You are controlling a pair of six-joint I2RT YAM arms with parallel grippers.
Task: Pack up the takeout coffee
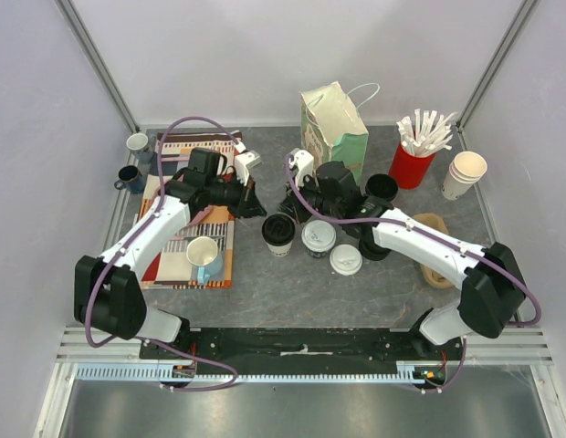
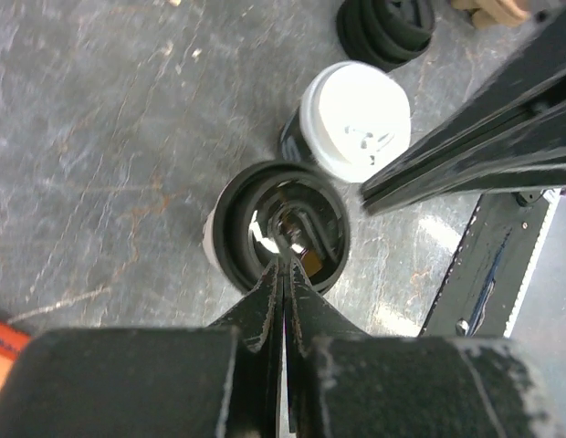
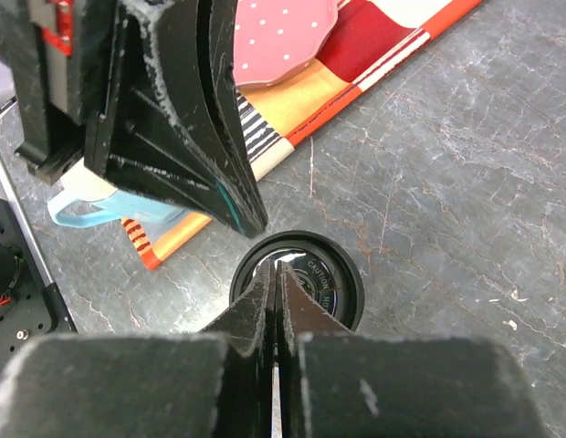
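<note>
One coffee cup with a white sip lid stands mid-table, a loose white lid beside it. One of them shows in the left wrist view (image 2: 356, 119). A pale cup with a black lid (image 1: 278, 232) stands just left of them. My left gripper (image 1: 254, 203) is shut and empty, its tips (image 2: 283, 262) over the black-lidded cup (image 2: 237, 265). My right gripper (image 1: 294, 204) is also shut and empty, its tips (image 3: 276, 266) over the same cup (image 3: 333, 283). The two grippers are close together, and the left gripper's fingers (image 3: 187, 119) show in the right wrist view.
An open paper bag (image 1: 334, 120) stands at the back. There are also a lidless black cup (image 1: 382, 187), loose black lids (image 1: 372, 246), a red cup of sticks (image 1: 414, 162), stacked paper cups (image 1: 464, 173), a tan carrier (image 1: 435, 245), a placemat (image 1: 178, 265) with a blue mug (image 1: 204, 256), and mugs (image 1: 130, 178) far left.
</note>
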